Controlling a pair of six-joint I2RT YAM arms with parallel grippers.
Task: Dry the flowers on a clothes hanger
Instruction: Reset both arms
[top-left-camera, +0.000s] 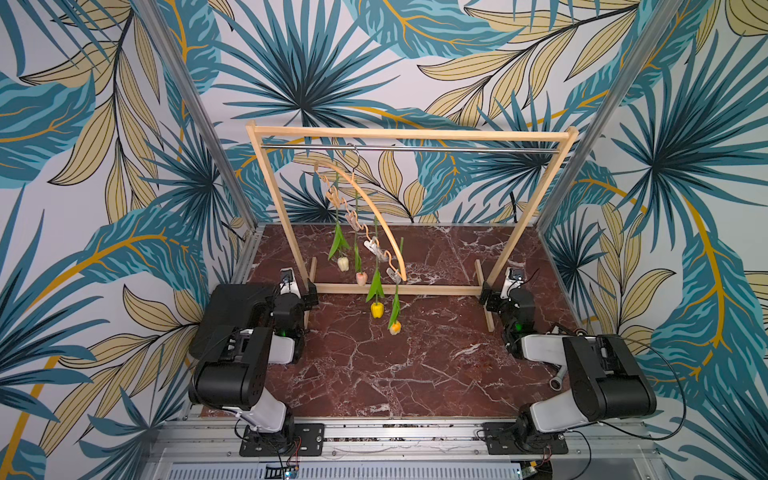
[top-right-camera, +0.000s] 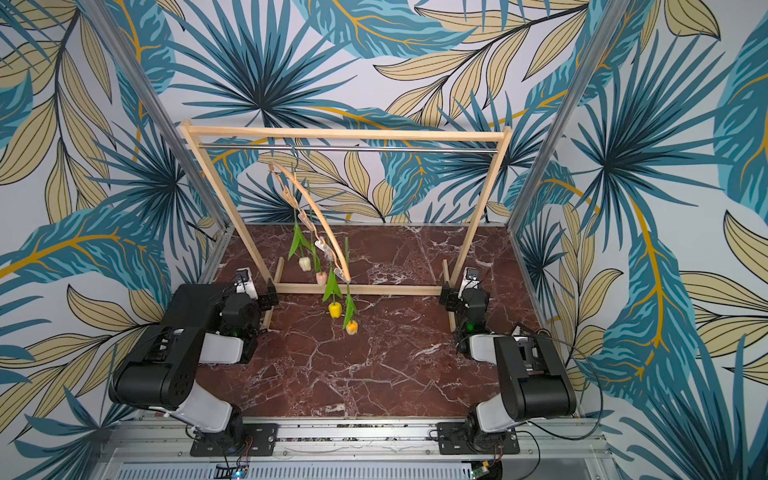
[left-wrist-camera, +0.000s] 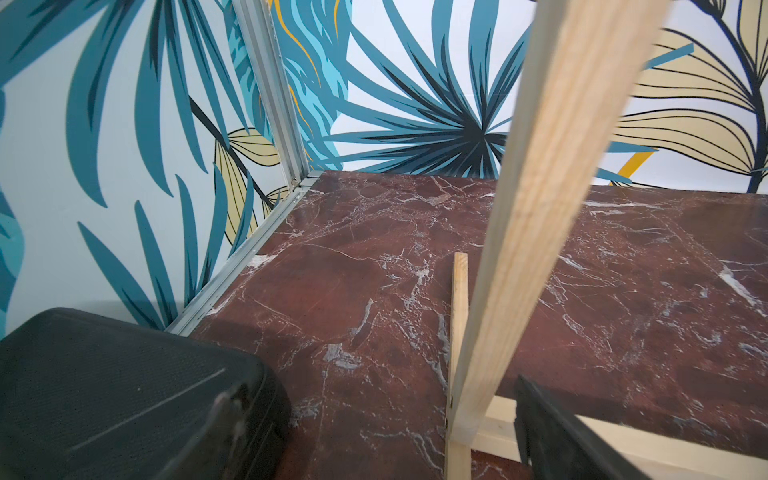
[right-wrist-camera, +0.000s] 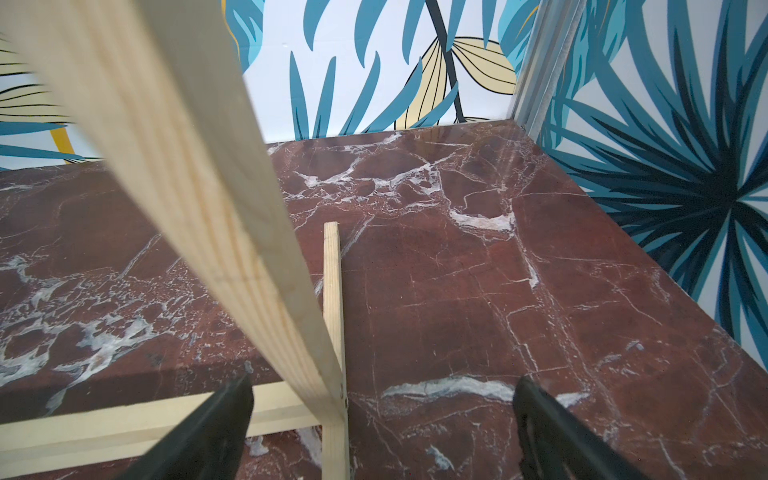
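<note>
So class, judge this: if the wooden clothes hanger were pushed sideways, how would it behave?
Likely swings or spins freely: the clothes hanger hangs from the metal rod by one thin hook. Probably light: slim wooden arch. The tulips, held by small clothespins, might sway or slip.

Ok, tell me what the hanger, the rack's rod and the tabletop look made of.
Clothes hanger: pale wood, seemingly unvarnished, going by its matte, light tan surface.
Rod: metal, probably steel or chrome-plated, since it is grey with a bright sheen.
Tabletop: looks like marble, red-brown with white veins and slightly glossy. It could be real stone or a printed surface.
</note>
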